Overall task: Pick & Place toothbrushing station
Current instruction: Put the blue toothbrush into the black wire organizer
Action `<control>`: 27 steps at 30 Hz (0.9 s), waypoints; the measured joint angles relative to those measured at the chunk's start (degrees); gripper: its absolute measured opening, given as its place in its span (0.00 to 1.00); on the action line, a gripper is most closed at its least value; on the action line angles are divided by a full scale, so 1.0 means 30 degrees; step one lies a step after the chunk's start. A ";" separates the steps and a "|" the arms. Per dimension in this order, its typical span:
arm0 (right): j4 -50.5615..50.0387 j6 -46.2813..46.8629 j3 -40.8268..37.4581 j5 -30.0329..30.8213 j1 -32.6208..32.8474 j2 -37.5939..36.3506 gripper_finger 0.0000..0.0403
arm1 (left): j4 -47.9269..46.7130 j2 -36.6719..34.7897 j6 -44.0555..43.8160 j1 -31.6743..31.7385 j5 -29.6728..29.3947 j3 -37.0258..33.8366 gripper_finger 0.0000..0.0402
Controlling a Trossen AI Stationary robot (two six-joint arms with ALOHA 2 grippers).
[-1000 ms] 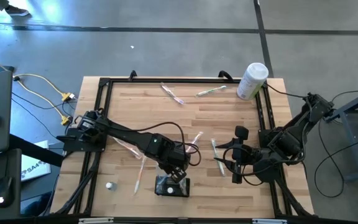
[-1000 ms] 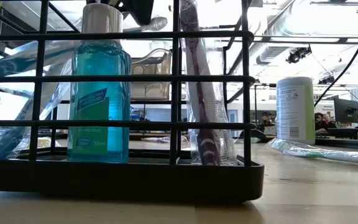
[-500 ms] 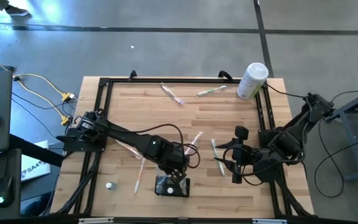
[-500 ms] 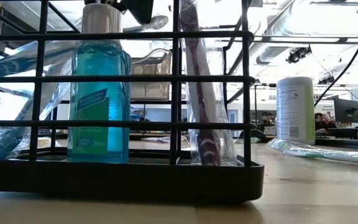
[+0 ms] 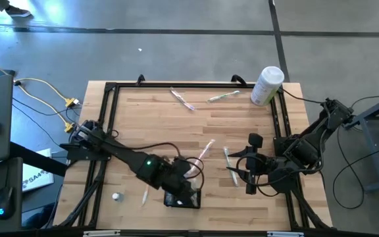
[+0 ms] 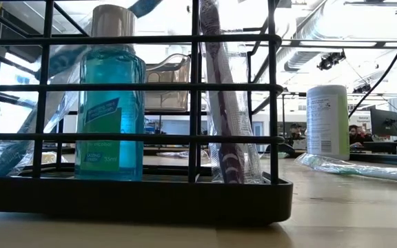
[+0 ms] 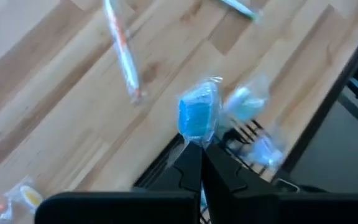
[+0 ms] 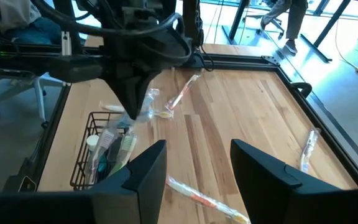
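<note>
The toothbrushing station (image 5: 181,197) (a low black wire rack) is sitting near the front edge of the wooden table (image 5: 242,118), a little left of the middle. In the low view its rack (image 6: 185,196) is filling most of the frame, holding a blue mouthwash bottle (image 6: 109,110) and a wrapped toothbrush (image 6: 222,103) upright.

The left gripper (image 5: 179,178) is hovering just above the station, its fingers pinched shut on a wrapped blue item (image 7: 197,117), seen in the left wrist view above the rack.

The right gripper (image 5: 250,172) is waiting to the right of the middle, fingers (image 8: 143,174) spread apart with nothing between them.

Loose wrapped toothbrushes (image 5: 204,149) are lying scattered; the table's middle and back are mostly open board. A white canister (image 5: 266,85) is standing at the back right corner, against the black frame rail (image 5: 276,118).
</note>
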 joint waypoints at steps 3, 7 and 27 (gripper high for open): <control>0.0115 -0.0009 0.0003 0.0000 0.0000 0.0000 0.42 | 0.0055 -0.0074 -0.0032 -0.0394 -0.1136 -0.0023 0.00; 0.0115 -0.0004 0.0003 -0.0004 0.0000 0.0000 0.42 | 0.0000 -0.0080 -0.0507 -0.1131 -0.3158 -0.0023 0.00; 0.0559 -0.0016 0.0003 -0.0357 0.0000 0.0000 0.42 | -0.0668 0.0429 -0.5182 -0.4515 -1.0559 -0.0025 0.00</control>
